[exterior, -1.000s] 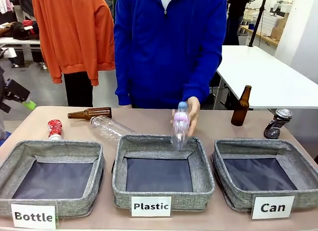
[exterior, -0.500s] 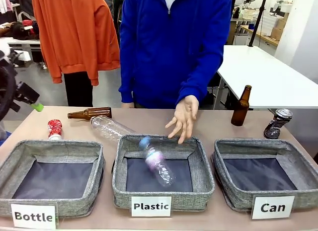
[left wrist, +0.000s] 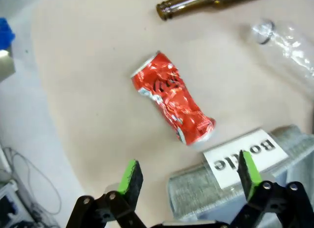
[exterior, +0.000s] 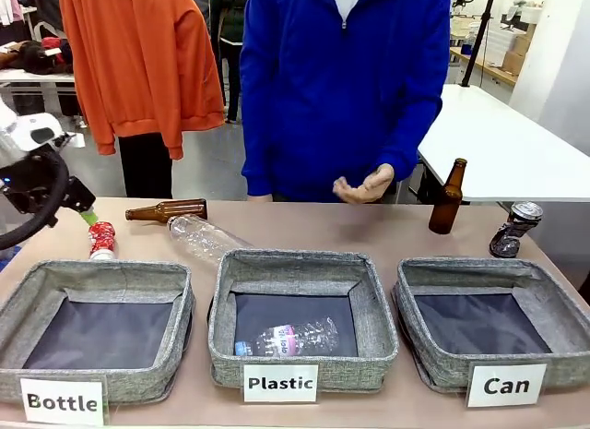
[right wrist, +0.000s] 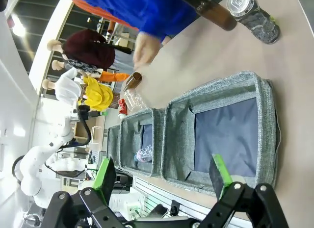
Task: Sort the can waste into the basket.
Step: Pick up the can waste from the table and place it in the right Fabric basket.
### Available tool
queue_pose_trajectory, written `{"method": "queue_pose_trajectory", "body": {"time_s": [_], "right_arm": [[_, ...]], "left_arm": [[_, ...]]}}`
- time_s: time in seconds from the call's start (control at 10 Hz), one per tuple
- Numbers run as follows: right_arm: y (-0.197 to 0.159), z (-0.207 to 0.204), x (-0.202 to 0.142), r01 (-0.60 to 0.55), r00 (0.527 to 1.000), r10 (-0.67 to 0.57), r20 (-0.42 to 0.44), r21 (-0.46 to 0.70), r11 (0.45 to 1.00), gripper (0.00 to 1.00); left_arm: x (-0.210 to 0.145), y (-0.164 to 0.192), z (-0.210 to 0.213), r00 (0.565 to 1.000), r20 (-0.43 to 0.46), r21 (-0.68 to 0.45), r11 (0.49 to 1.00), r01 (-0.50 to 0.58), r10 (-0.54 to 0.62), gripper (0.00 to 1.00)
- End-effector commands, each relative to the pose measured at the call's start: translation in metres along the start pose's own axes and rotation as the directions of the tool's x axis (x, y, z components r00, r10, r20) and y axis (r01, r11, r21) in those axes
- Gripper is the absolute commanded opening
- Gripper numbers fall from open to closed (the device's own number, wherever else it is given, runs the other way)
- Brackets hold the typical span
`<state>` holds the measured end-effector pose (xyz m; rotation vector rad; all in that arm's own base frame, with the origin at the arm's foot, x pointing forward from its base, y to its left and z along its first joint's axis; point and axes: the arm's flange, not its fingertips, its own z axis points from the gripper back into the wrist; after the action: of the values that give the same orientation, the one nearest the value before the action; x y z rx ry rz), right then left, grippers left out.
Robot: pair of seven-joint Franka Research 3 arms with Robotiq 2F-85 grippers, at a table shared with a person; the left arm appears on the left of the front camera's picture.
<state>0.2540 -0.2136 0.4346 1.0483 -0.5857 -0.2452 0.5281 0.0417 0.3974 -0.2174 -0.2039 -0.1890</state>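
Red metal is seen just ahead of the left end effector (left wrist: 189, 176), held released, presumably for a grasp: the red can (left wrist: 171, 105), laid flat on the worktop (left wrist: 88, 90). The right end effector (right wrist: 164, 176) is likewise released; the basket (right wrist: 221, 88) lies ahead, the dark can (right wrist: 252, 17) beyond.

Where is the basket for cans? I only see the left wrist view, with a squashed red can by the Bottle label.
Observer: The square grey woven-fabric basket labelled Can sits at the robot's far right.
Operator: Is there another can?
Observer: Yes, a crushed dark grey metal can with a silver top stands just beyond that basket.
Operator: Is the other pincer busy?
Observer: No, the right pincer is open, holding nothing.
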Motion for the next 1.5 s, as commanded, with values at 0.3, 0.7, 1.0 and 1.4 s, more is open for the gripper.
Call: {"method": "queue_pose_trajectory", "body": {"time_s": [0.3, 0.7, 1.0, 1.4], "right_arm": [[0.0, 0.002, 0.004, -0.028, 0.999, 0.027, 0.018, 0.025, 0.999, 1.0], [0.0, 0.002, 0.004, -0.028, 0.999, 0.027, 0.018, 0.025, 0.999, 1.0], [0.0, 0.002, 0.004, -0.028, 0.999, 0.027, 0.018, 0.025, 0.999, 1.0], [0.0, 0.002, 0.004, -0.028, 0.999, 0.027, 0.018, 0.025, 0.999, 1.0]], "left_arm": [[0.043, 0.006, -0.067, 0.986, -0.065, 0.022, 0.988, -0.153, 0.154, 1.0], [0.053, 0.006, -0.09, 0.95, -0.095, 0.12, 0.951, -0.284, 0.296, 1.0], [0.055, 0.003, -0.098, 0.944, -0.117, 0.138, 0.946, -0.292, 0.309, 1.0], [0.051, 0.003, -0.098, 0.927, -0.132, 0.137, 0.933, -0.334, 0.351, 0.0]]}}
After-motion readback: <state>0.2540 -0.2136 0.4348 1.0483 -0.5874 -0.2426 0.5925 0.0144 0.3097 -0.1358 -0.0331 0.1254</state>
